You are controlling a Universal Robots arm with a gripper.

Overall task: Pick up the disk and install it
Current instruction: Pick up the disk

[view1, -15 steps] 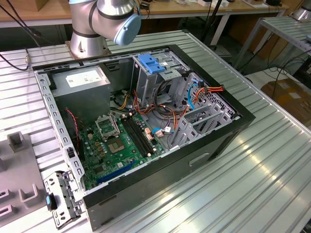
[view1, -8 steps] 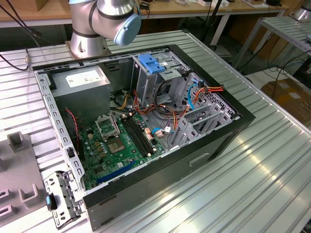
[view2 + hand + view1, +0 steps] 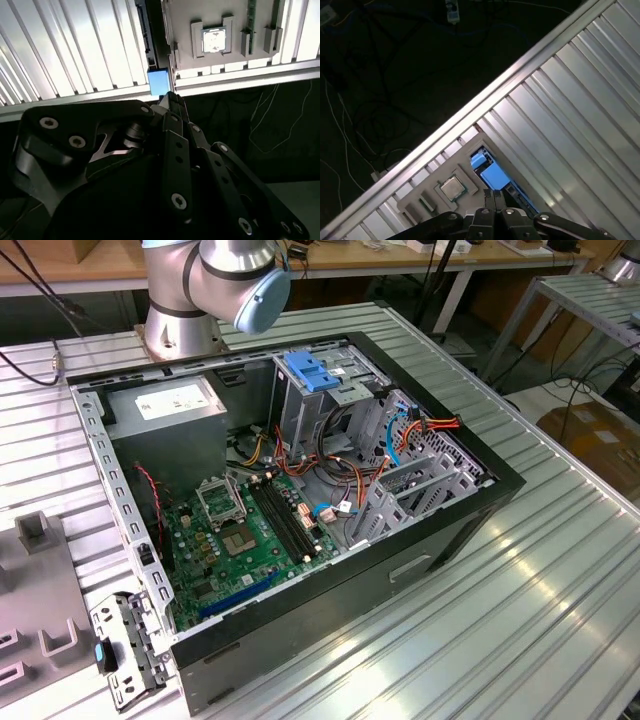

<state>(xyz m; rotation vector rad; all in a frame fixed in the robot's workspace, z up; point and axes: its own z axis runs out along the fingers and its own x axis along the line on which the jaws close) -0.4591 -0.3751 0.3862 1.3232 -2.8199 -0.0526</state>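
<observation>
Clenched empty, the gripper [image 3: 494, 195] hovers over the disk [image 3: 495, 176] beside the grey holder [image 3: 45, 580], eight o'clock from the computer case [image 3: 300, 625].

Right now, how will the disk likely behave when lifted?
The disk looks a flat, hard slab: probably stiff, not floppy. It seems to stand on edge beside the grey fixture, so it may tip once freed. The gripper above faces only its narrow edge, so it might slip.

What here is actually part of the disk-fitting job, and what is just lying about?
Part of the job: the disk, blue-edged, just beyond the gripper; the open computer case with its drive cage.
Just lying about: processor chip on the grey tray; power supply; motherboard.
</observation>
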